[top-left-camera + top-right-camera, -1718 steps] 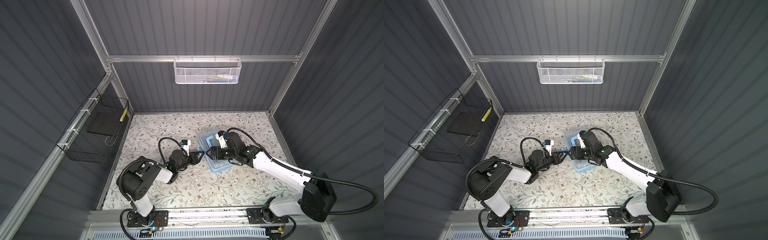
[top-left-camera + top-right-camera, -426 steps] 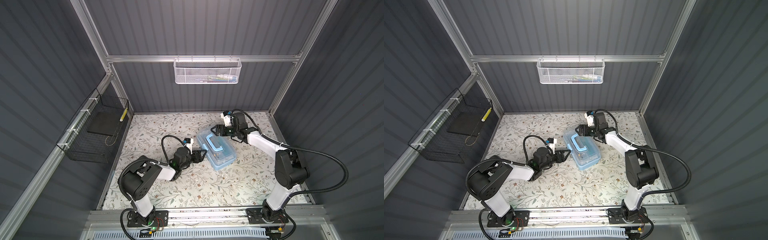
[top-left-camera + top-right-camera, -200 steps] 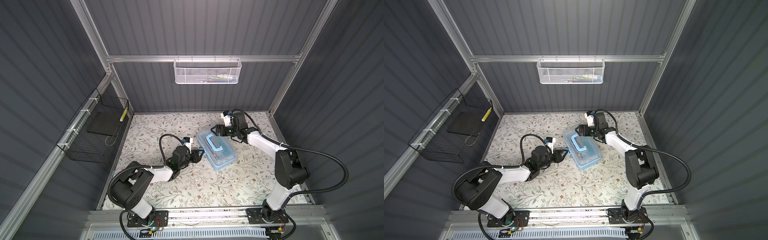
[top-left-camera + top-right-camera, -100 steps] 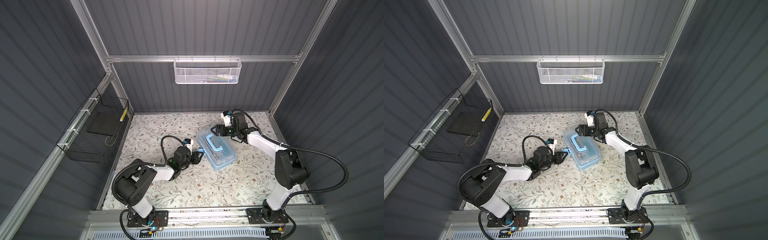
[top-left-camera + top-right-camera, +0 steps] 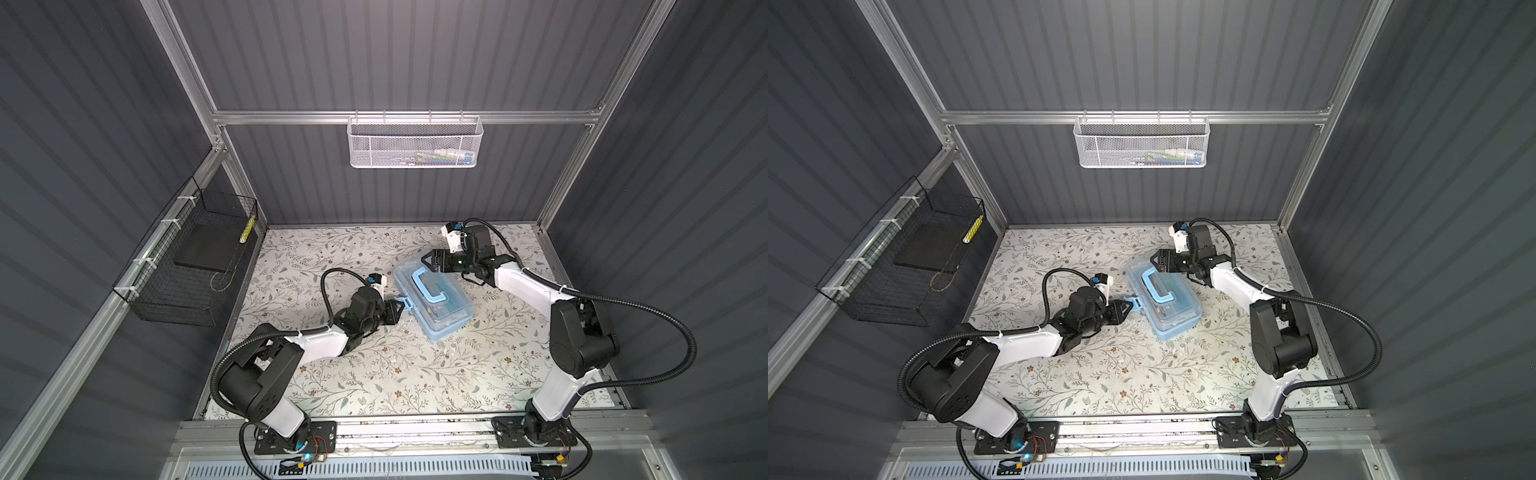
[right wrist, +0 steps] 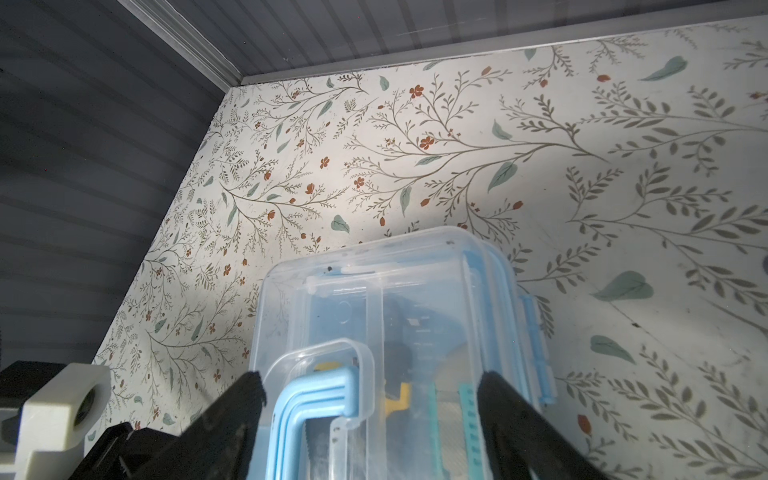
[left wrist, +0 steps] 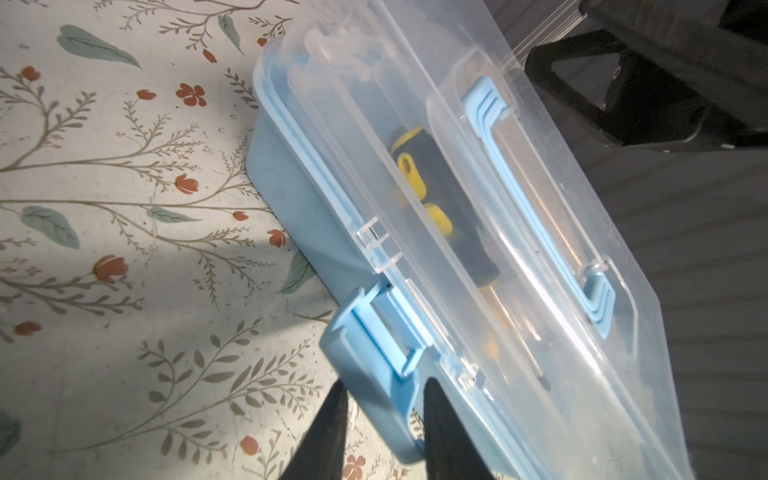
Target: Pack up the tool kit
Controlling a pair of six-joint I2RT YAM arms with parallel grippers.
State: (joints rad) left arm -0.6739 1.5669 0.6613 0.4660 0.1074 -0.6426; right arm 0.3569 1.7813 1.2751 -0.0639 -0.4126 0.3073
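Resting flat on the floral table (image 5: 374, 374) (image 5: 1100, 374), in both top views: tool kit box (image 5: 444, 309) (image 5: 1173, 313), light blue, rectangular, set aslant.

- Clear lid (image 7: 415, 104): down on the box.
- Handle (image 5: 423, 287) (image 5: 1152, 289) (image 7: 536, 208) (image 6: 307, 399): blue, lying flat on the lid, running along the box's length.
- Latch (image 5: 406, 304) (image 5: 1136, 302) (image 7: 365, 361): blue, on the box's long side nearest the left arm. It stands out from that side and is not folded against the lid.
- Contents: in the left wrist view a screwdriver (image 7: 440, 183) with a black and yellow grip shows through the lid. The other pieces inside are too blurred to name.
- Left gripper (image 5: 401, 309) (image 5: 1129, 307) (image 7: 384, 411): low at the box's latch side. Its fingers (image 7: 324, 436) are drawn narrow, one on each side of the latch. Whether they actually pinch it cannot be told.
- Right gripper (image 5: 430, 262) (image 5: 1158, 262) (image 6: 370, 390): over the box's far end. It is spread wide, its fingers (image 6: 232, 415) flanking that end of the handle with nothing gripped between them. Whether they touch the lid cannot be told.
- White mesh basket (image 5: 374, 145) (image 5: 1113, 145): hung on the rear wall, well apart from the box, beyond its far end and higher. It holds small items too small to name.
- Black wire basket (image 5: 174, 299) (image 5: 884, 303): hung on the side wall, well apart from the box, out past its latch side. It holds a dark flat slab and a slim yellow item.
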